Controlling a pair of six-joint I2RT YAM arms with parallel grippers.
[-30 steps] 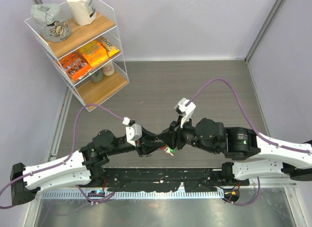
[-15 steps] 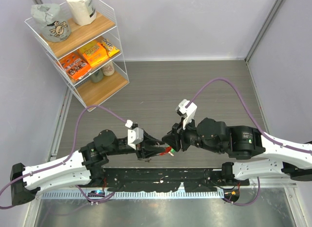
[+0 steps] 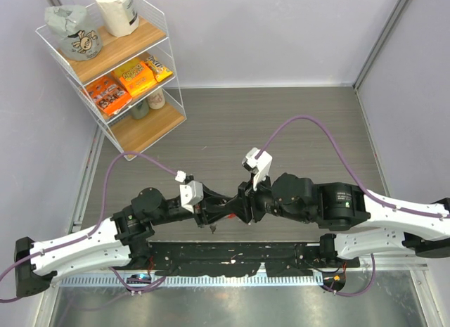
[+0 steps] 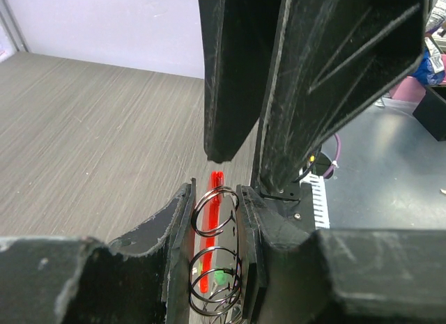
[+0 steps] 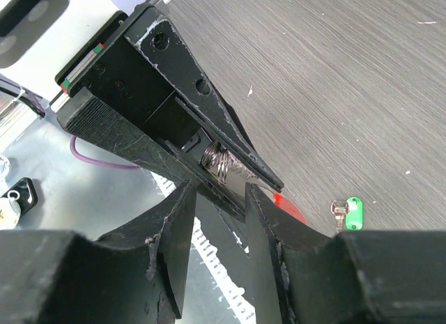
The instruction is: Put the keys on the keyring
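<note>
My left gripper (image 3: 223, 209) is shut on the keyring (image 4: 210, 226), whose silvery wire coils and red arc stand upright between its fingers (image 4: 178, 223). The right wrist view shows the same coils (image 5: 221, 164) pinched near the left fingertips, with the red arc (image 5: 289, 207) sticking out below. My right gripper (image 3: 239, 207) meets the left one tip to tip. Its jaws stand apart, straddling the left gripper's lower finger, and hold nothing. A green-headed key (image 5: 352, 214) lies flat on the table just beyond. In the top view the arms hide the keys.
A wire shelf rack (image 3: 119, 67) with snack packets and bags stands at the back left. Purple cables (image 3: 309, 123) arch over both arms. A black rail and a metal strip (image 3: 232, 260) run along the near table edge.
The right gripper drew back to the right, then came left again onto the left gripper's tips. The green key, seen under the grippers before, is now covered in the top view.
</note>
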